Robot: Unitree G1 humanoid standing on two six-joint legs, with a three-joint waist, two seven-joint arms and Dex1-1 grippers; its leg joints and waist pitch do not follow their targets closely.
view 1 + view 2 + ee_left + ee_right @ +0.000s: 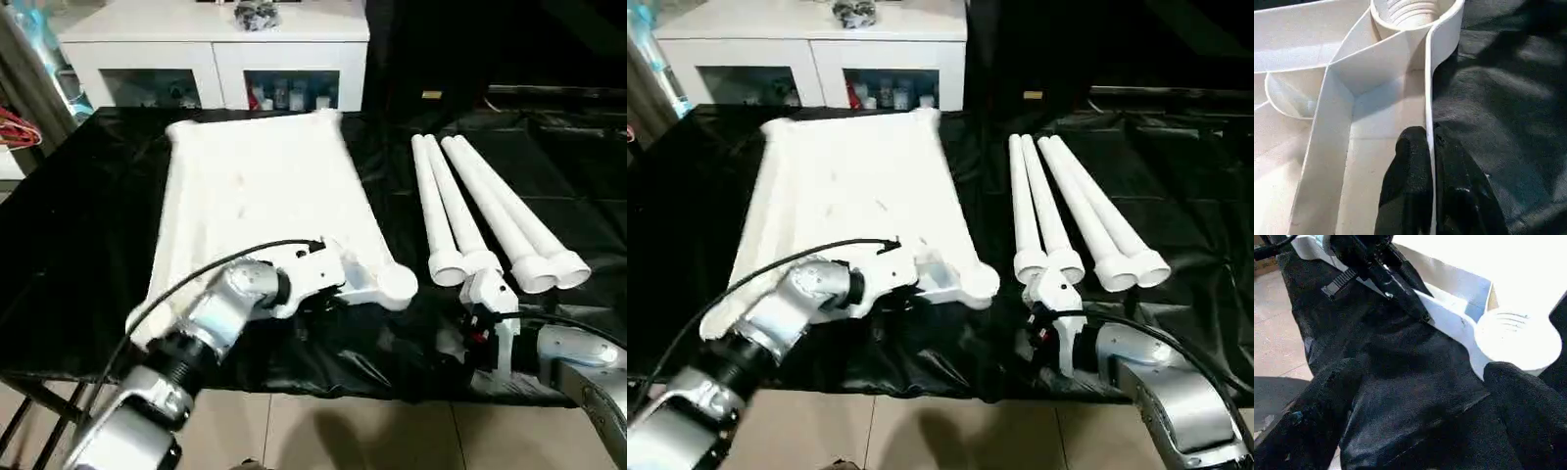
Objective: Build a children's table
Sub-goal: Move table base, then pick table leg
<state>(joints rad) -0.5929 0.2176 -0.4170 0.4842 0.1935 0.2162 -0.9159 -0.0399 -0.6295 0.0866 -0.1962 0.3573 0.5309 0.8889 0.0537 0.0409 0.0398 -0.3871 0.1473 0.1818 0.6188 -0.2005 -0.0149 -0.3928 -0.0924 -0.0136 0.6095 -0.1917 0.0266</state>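
Silver forearms reach in from the near edge of the worktop (88,235), which is draped in black sheeting. At the table top's (260,196) near edge, the left claw (1431,147) pinches the thin outer rim wall between its two black fingers (1410,181), just short of a ribbed corner socket (1413,12). This white top lies underside up on the left half of the worktop. To its right, well apart from it, four white legs (480,211) lie side by side, wide ends toward the robot. Just before those ends hangs the right claw (478,315), fingers spread wide and holding nothing. Beyond the worktop stands a white cabinet (211,44) with glass doors. No writing or labels can be read anywhere.
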